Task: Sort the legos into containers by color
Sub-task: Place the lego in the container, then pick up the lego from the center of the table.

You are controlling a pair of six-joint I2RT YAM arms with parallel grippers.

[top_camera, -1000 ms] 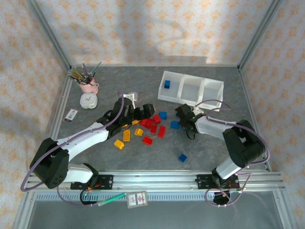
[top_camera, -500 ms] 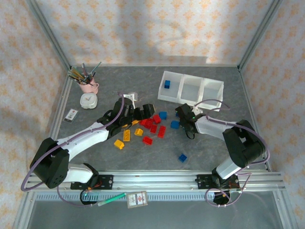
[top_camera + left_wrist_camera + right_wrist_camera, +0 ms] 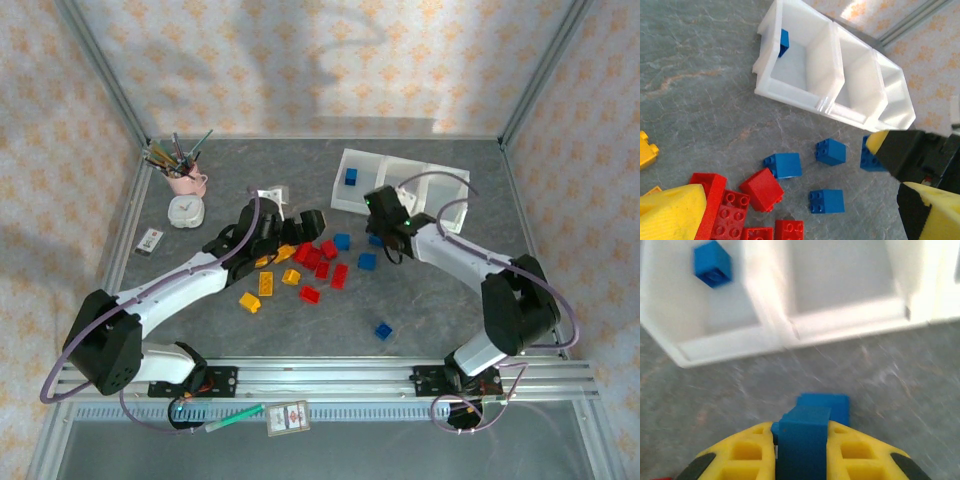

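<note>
My right gripper (image 3: 377, 206) is shut on a blue lego (image 3: 802, 440) and hangs just in front of the white three-compartment tray (image 3: 437, 187). Another blue lego (image 3: 834, 405) lies on the table below it. The tray's left compartment holds one blue lego (image 3: 351, 177), also seen from the right wrist (image 3: 713, 263). My left gripper (image 3: 800, 215) is open over the red legos (image 3: 762, 189), nothing between its fingers. Loose blue legos (image 3: 784, 165) lie ahead of it. Red legos (image 3: 320, 262), yellow ones (image 3: 266, 284) and a stray blue one (image 3: 383, 330) lie mid-table.
A pink cup of pens (image 3: 183, 176), a small white clock (image 3: 186, 210) and a small card (image 3: 150, 241) sit at the back left. A white bracket sits on the left arm's wrist. Metal rails frame the table, with a marker and a card (image 3: 287, 417) at the front.
My right gripper has risen from the table and moved back toward the tray with the blue lego in it. The left arm has shifted only slightly.
</note>
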